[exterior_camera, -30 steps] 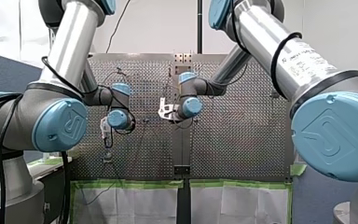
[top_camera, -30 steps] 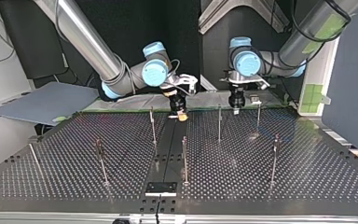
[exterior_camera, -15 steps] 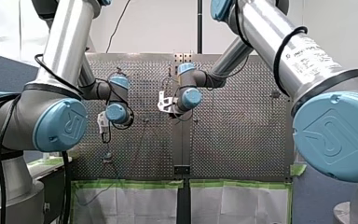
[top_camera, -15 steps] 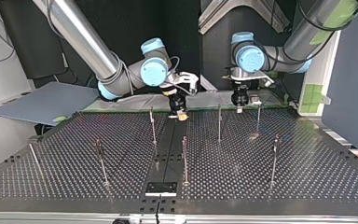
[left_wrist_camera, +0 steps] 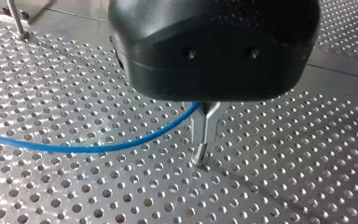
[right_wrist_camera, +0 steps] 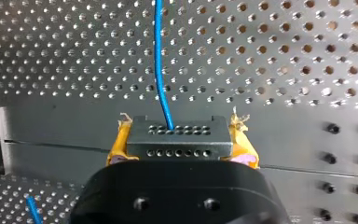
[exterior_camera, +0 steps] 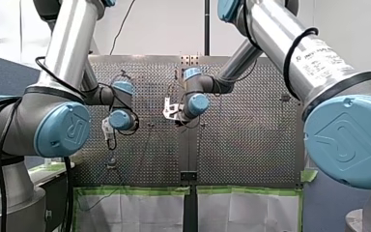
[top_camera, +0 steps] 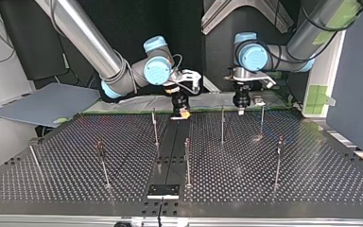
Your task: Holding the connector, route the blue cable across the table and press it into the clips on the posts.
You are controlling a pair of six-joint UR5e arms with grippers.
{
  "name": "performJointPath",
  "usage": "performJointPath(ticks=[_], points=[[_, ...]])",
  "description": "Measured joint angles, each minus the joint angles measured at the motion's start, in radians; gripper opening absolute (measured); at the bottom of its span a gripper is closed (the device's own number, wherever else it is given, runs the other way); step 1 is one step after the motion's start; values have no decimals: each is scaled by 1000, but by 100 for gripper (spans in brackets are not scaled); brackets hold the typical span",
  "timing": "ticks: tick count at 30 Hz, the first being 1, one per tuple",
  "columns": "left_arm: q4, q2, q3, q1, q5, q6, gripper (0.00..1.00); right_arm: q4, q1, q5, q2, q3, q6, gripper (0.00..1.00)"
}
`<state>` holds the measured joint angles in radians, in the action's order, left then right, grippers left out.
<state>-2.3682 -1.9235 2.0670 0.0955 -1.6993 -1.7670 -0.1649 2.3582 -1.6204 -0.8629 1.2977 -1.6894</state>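
Both wrists sit slightly higher in the front view than a second ago. In the top view my right gripper [top_camera: 184, 113] has lifted a touch and edged toward that view's right. My left gripper [top_camera: 240, 109] has barely shifted. Small changes only.

Right gripper: yellow pads [right_wrist_camera: 118, 144] are clamped on the two short sides of the black rectangular connector [right_wrist_camera: 177, 142], whose rows of small holes face the wrist camera. The blue cable [right_wrist_camera: 158, 60] leaves the connector's far face and runs straight ahead over the perforated metal surface [right_wrist_camera: 284, 56]. A second short bit of blue cable shows beside the gripper body. In the top view this gripper hangs over the far end of the dark centre strip [top_camera: 172, 142], close to the surface's far edge.

Left gripper: black body, narrow metal fingers [left_wrist_camera: 206, 126] brought together and pointing down. The tips are well above the surface. The blue cable enters between the fingers near their root, held there, and sweeps away in a shallow curve above the holes. In the top view this gripper stands at the far edge, behind and between two of the thin metal posts [top_camera: 222, 124].

The cable cannot be traced in the top view.
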Motion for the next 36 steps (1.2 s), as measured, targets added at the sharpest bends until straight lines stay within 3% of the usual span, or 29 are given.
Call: performJointPath(ticks=[7, 14, 20, 29, 36], points=[[21, -19, -12, 11, 7, -3, 0, -11, -5, 1, 30, 0, -4, 0], [40, -79, -71, 35, 22, -12, 0, -28, -19, 2, 34, -1, -5, 0], [27, -120, -125, 23, 33, -31, 0, -56, -37, 4, 35, -5, -6, 0], [12, -194, -197, -6, 36, -30, 0, -62, -63, 8, 34, -21, -7, 0], [14, -204, -213, -22, 49, -28, 0, -71, -78, 8, 35, -23, -7, 0]])
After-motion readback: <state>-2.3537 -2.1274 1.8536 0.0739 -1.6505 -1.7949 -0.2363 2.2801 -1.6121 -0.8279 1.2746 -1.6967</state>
